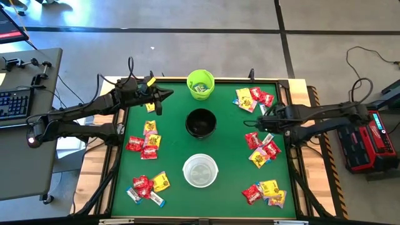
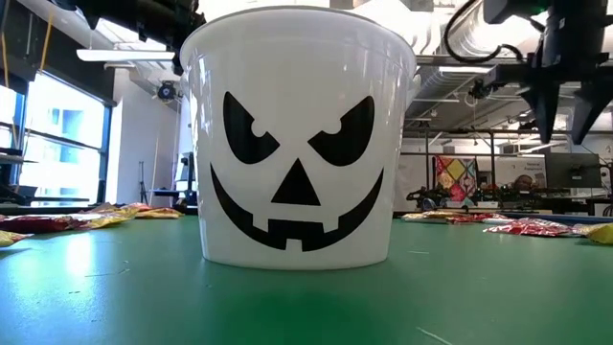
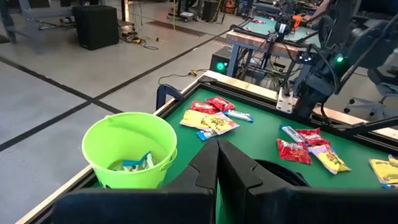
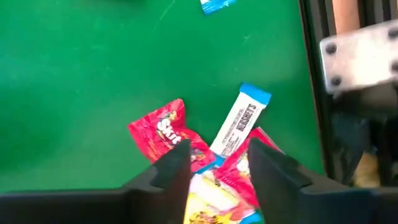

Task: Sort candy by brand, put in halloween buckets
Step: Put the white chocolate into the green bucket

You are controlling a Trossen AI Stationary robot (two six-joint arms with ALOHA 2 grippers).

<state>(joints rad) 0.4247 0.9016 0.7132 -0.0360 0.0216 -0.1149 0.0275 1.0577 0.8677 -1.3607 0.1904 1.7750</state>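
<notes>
Three buckets stand in a row down the middle of the green table (image 1: pixel 172 150): a lime green bucket (image 1: pixel 200 84) with a few packets inside, a black bucket (image 1: pixel 201 122), and a white bucket (image 1: pixel 200 170) bearing a jack-o'-lantern face. Candy lies in loose heaps on both sides, flat shiny packets in red, yellow and pale blue-white. They look light, thin and slippery, likely to slide or crinkle, so a pinch across a free edge seems best. The right gripper (image 4: pixel 217 163) hangs with fingers parted over a blue-white bar (image 4: pixel 237 124) and a red packet (image 4: pixel 163 132) near the table's right edge. The left gripper (image 3: pixel 217 163), closed and empty, waits near the green bucket.
</notes>
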